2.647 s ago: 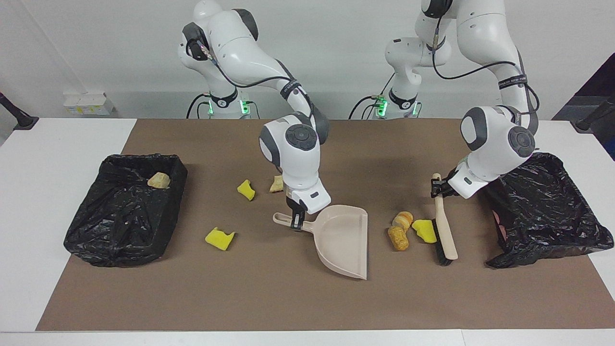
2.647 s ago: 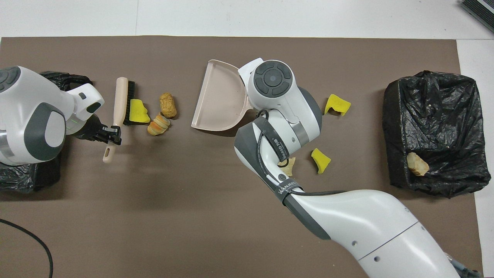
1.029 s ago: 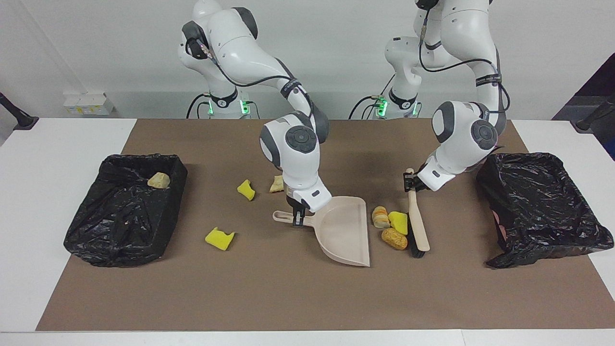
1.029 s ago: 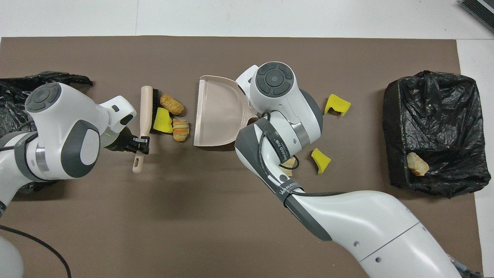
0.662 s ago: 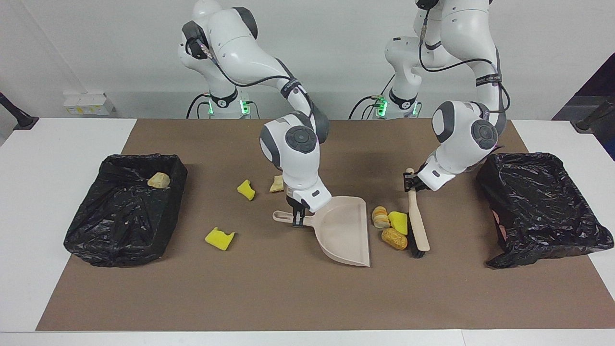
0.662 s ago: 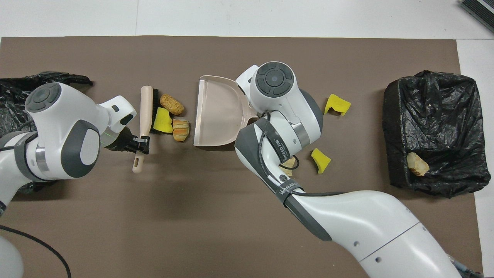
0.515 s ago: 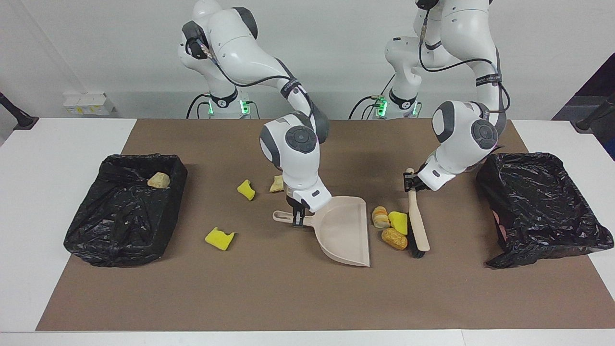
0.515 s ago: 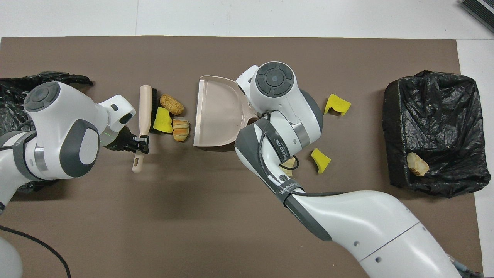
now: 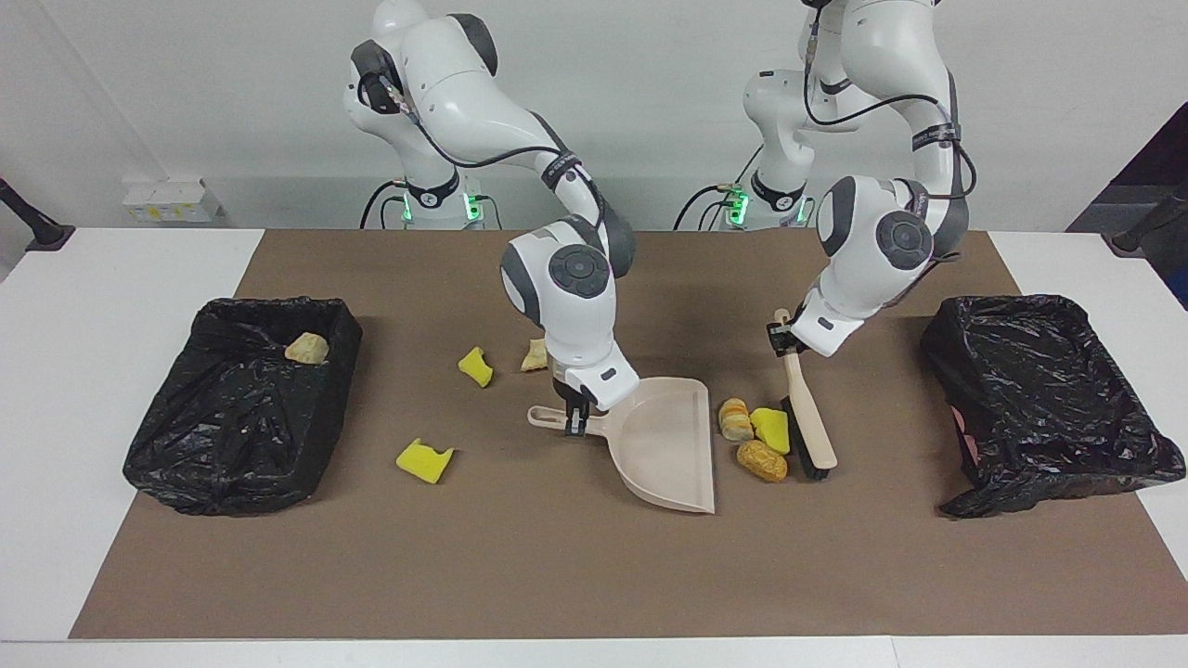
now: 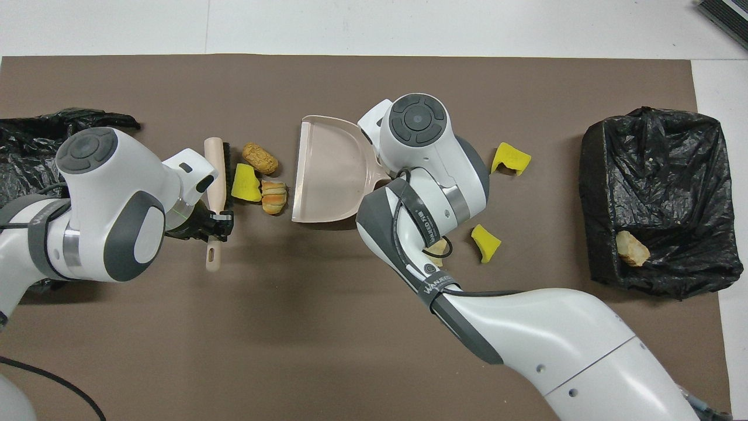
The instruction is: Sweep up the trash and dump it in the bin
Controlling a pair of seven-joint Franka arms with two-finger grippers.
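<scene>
Three trash scraps (image 9: 754, 436), one yellow and two tan-orange, lie between the dustpan (image 9: 668, 445) mouth and the brush (image 9: 806, 422) bristles; left gripper (image 9: 778, 340) clamped on the brush handle, right gripper (image 9: 575, 416) clamped on the dustpan handle; three more scraps (image 9: 475, 366) lie toward the right arm's end from the dustpan

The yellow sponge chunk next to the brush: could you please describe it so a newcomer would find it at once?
Start at the beige dustpan held by the right gripper. Between its open mouth and the hand brush lie three scraps. The yellow sponge chunk touches the bristles; its two neighbours are tan, bread-like lumps.
</scene>
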